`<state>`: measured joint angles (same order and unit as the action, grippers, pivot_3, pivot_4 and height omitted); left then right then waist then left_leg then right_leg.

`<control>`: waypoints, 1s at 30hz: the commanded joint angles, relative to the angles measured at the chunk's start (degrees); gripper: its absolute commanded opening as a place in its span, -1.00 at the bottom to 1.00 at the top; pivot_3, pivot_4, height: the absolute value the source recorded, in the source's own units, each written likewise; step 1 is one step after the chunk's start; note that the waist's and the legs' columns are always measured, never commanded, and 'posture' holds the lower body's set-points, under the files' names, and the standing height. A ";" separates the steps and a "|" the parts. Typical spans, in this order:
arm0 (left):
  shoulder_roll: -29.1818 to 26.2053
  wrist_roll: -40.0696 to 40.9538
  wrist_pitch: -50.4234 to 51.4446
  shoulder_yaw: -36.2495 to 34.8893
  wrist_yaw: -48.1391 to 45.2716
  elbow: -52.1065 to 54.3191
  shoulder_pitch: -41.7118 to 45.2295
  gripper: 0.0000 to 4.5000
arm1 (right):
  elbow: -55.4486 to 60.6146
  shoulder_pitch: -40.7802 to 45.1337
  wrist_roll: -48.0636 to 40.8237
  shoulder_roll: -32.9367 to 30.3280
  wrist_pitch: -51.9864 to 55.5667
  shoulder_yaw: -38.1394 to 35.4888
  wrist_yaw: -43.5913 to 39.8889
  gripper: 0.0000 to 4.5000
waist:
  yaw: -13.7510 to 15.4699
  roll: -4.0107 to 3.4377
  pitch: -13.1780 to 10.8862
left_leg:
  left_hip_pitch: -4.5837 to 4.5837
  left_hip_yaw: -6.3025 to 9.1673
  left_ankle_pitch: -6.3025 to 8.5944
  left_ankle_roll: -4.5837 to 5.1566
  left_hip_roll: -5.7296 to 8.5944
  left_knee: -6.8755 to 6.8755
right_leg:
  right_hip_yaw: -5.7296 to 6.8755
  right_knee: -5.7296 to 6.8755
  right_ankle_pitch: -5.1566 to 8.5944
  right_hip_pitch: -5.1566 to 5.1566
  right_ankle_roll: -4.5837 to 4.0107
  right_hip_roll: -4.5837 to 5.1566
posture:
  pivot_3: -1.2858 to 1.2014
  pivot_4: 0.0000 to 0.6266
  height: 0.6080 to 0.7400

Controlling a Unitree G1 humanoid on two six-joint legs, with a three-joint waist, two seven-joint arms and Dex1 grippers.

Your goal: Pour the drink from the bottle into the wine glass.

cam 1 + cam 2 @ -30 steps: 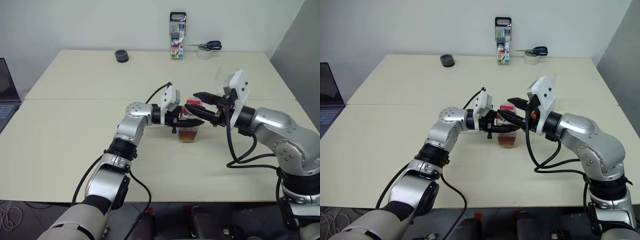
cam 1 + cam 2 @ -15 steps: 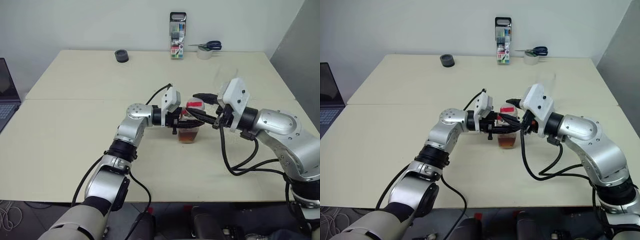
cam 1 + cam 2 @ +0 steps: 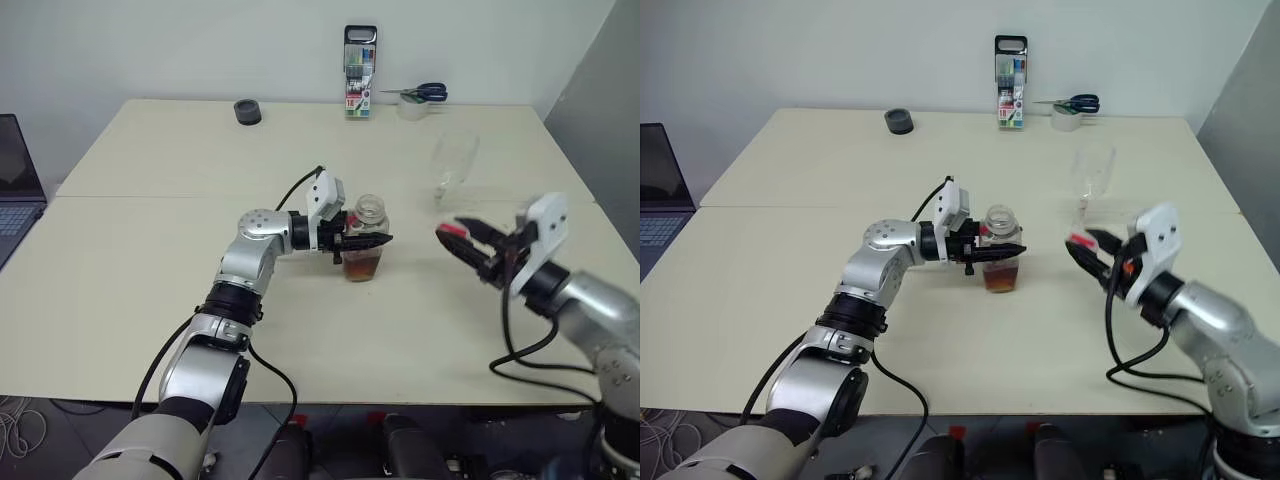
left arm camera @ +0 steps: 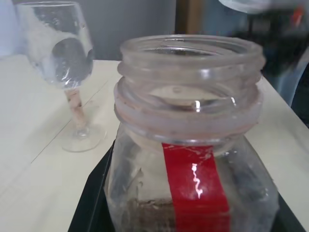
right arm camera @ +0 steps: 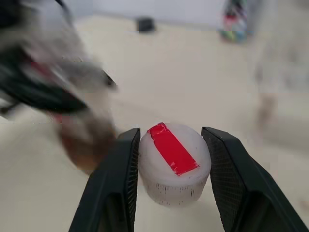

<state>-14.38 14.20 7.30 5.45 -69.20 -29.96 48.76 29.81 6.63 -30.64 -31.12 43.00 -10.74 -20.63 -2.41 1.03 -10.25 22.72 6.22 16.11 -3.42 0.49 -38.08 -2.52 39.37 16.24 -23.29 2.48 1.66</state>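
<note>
The bottle (image 3: pixel 366 228) is held upright above the table's middle, its mouth uncapped, a red stripe down its side (image 4: pixel 195 181). The amber drink (image 3: pixel 362 266) fills only its bottom. My left gripper (image 3: pixel 372 242) reaches in from the left and is shut on the bottle's body. My right gripper (image 3: pixel 452 237) hovers to the right of the bottle, apart from it, shut on the white cap with a red strip (image 5: pixel 174 164). The wine glass (image 3: pixel 452 165) stands upright behind my right gripper, clear and with nothing in its bowl (image 4: pixel 53 46).
A marker-pen case (image 3: pixel 360 58) stands at the table's far edge. Beside it, scissors lie on a tape roll (image 3: pixel 412 98). A small black round object (image 3: pixel 246 111) sits at the back left. A laptop (image 3: pixel 15 180) shows at the left edge.
My right gripper has pulled away from the bottle's top, rightward and down, carrying the cap with it. The bottle's mouth now stands bare. The left gripper keeps its hold, shifted slightly left.
</note>
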 commanded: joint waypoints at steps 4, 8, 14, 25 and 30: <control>-1.43 1.96 0.93 -1.81 1.94 4.97 -0.65 -0.26 | -10.30 -3.42 10.91 4.50 -9.03 3.84 5.13 0.09 | -0.09 -0.02 0.01 | -0.08 0.01 0.00 -0.01 -0.04 0.01 | -0.01 0.08 0.00 0.00 0.00 -0.05 | 0.03 -0.52 1.00; -2.31 2.31 1.57 -2.20 3.09 6.28 -1.53 -0.26 | -13.59 -4.89 12.00 4.75 -7.98 3.63 3.75 0.67 | -0.12 -0.02 0.01 | -0.09 -0.01 -0.01 -0.01 -0.05 0.01 | -0.03 0.08 0.00 0.00 0.00 -0.06 | 0.03 -0.52 1.00; -3.05 2.71 2.08 -3.96 6.34 6.26 -1.70 -0.26 | -12.27 -6.53 10.71 0.22 -2.67 2.40 -0.70 1.00 | 0.42 -0.01 0.02 | -0.12 0.04 0.00 -0.01 -0.04 -0.03 | 0.01 0.04 0.00 0.10 0.00 -0.05 | 0.03 -0.52 1.00; -8.94 -1.45 0.60 -11.88 25.27 -1.14 0.68 -0.26 | 4.02 0.24 5.78 -10.26 -3.31 4.21 -12.56 1.00 | -0.34 0.00 0.01 | -0.14 0.06 0.00 0.00 -0.13 -0.01 | 0.01 0.01 0.01 0.09 0.01 -0.16 | 0.03 -0.52 1.00; -11.14 -2.44 0.52 -15.71 35.45 -2.67 -0.04 -0.26 | 3.39 16.23 -3.19 -1.44 4.87 10.51 -12.20 1.00 | -0.84 0.04 0.00 | -0.18 0.16 0.00 -0.01 -0.20 0.01 | 0.07 0.07 0.01 0.09 0.00 -0.23 | 0.03 -0.52 1.00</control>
<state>-24.30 11.97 8.63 -7.68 -37.04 -33.90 47.75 32.88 19.70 -30.51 -34.41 45.32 -1.54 -33.34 -3.26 1.07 -10.25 22.56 6.40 16.10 -3.44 0.30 -38.05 -2.45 39.43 16.24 -23.22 2.48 1.43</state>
